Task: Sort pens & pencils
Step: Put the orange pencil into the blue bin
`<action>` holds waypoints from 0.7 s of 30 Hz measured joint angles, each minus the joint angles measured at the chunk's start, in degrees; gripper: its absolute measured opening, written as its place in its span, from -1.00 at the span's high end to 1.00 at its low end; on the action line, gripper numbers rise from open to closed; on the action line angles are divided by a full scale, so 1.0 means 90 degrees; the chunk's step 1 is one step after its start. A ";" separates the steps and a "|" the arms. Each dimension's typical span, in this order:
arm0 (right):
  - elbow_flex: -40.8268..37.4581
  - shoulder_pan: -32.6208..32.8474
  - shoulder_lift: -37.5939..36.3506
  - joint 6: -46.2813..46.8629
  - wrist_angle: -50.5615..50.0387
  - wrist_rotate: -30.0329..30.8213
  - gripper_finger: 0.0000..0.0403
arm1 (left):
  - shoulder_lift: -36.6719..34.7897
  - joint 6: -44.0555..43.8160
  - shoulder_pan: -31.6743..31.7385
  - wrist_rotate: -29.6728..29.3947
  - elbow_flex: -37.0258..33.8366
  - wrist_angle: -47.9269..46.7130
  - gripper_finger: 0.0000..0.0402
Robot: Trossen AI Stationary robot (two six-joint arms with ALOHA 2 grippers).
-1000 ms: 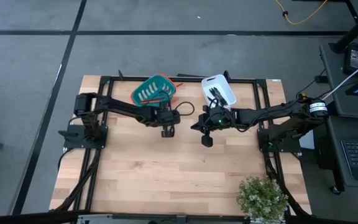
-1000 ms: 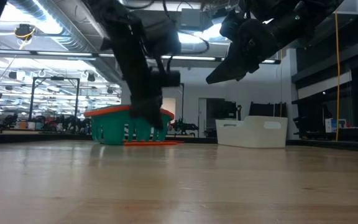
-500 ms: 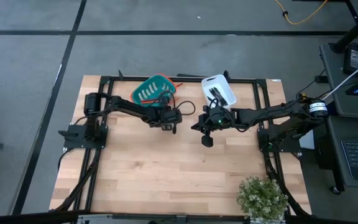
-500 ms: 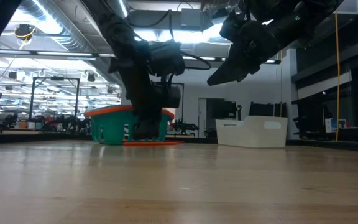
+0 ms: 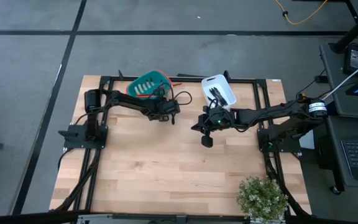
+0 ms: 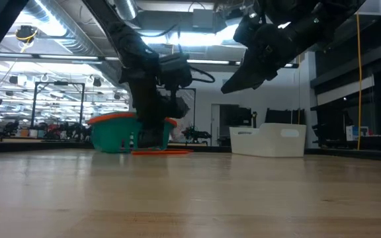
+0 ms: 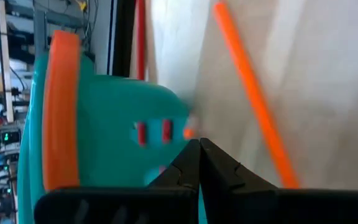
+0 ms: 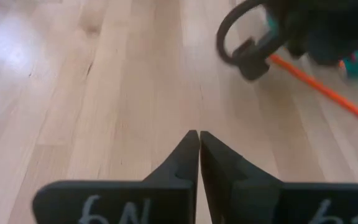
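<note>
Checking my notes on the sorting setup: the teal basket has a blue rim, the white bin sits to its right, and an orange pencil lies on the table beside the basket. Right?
Not quite: the teal basket has an orange rim, not a blue one, as the low view shows. The rest holds: the white bin sits to its right, and an orange pencil lies on the table beside the basket.

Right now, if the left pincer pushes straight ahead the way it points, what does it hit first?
Probably the teal plastic basket with the orange rim: the shut left pincer points at its side wall, seemingly very close.
</note>
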 joint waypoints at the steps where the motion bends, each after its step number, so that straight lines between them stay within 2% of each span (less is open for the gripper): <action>1: 0.0000 0.0000 0.0028 0.0040 -0.0020 -0.0002 0.91 | 0.0000 0.0002 0.0051 -0.0008 0.0000 -0.0021 1.00; 4: 0.0000 0.0000 0.0155 0.0049 -0.0013 -0.0002 0.91 | 0.0000 -0.0001 0.0198 0.0045 0.0000 -0.0018 1.00; 10: 0.0000 0.0000 0.0324 0.0020 0.0010 -0.0001 0.91 | 0.0000 -0.0074 0.0115 0.0686 0.0000 0.0039 1.00; 15: 0.0000 0.0000 0.0327 0.0008 0.0039 0.0000 0.91 | 0.0000 0.0251 -0.0112 0.0391 0.0000 0.0145 1.00; 21: 0.0000 0.0000 0.0327 0.0013 0.0074 -0.0002 0.91 | 0.0071 0.0107 -0.0093 0.0722 0.0000 0.0211 1.00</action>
